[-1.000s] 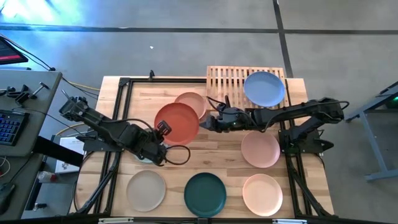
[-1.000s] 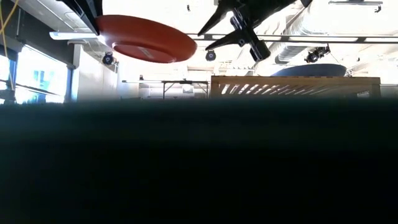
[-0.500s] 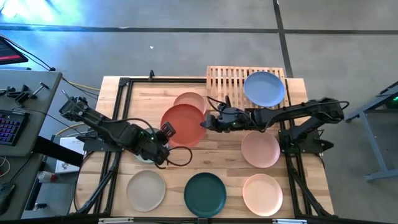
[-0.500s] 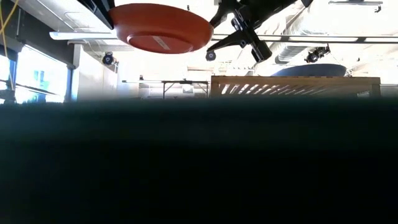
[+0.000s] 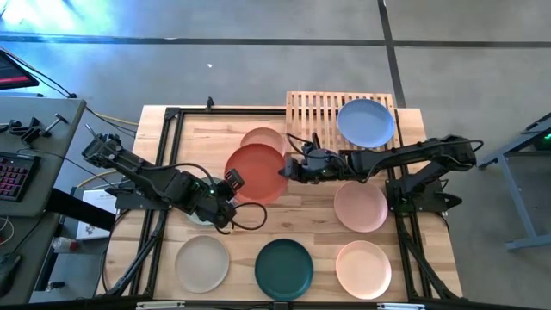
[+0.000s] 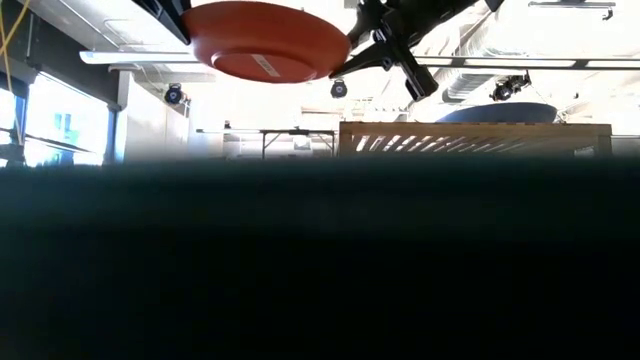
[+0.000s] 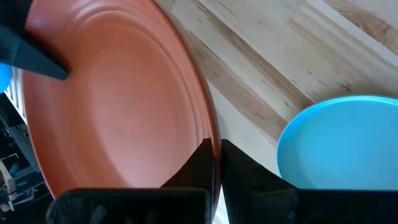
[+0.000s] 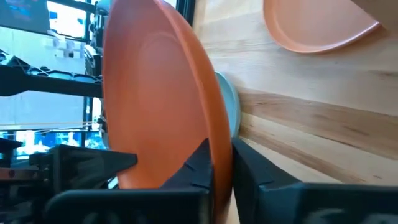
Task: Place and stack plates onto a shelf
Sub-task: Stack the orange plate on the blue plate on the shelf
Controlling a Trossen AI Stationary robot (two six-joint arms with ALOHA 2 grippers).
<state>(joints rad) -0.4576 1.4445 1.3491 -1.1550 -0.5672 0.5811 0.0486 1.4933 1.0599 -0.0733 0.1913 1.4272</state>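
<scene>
While the round matte red-orange plate (image 5: 256, 173) hangs above the middle of the plank-wood worktop (image 5: 293, 217), we see it pinched from both sides: the left pincer (image 5: 231, 182) is pressed onto its rim at 8 o'clock, and the right pincer (image 5: 285, 170) is clamped on the rim at 3 o'clock. In the left wrist view the dark fingers (image 7: 202, 163) pinch the plate's edge, and the right wrist view shows the same grip on the opposite edge.

Partly under it at 12 o'clock lies the round peach plate (image 5: 268, 138). The low bamboo slatted shelf (image 5: 314, 110) stands at the worktop's 1 o'clock edge, carrying the round blue plate (image 5: 366, 122) on its right half. Along the 6 o'clock edge we find the beige plate (image 5: 203, 262), the dark teal plate (image 5: 284, 268) and the pale cream-pink plate (image 5: 363, 269); the pink plate (image 5: 361, 207) sits at 4 o'clock.
</scene>
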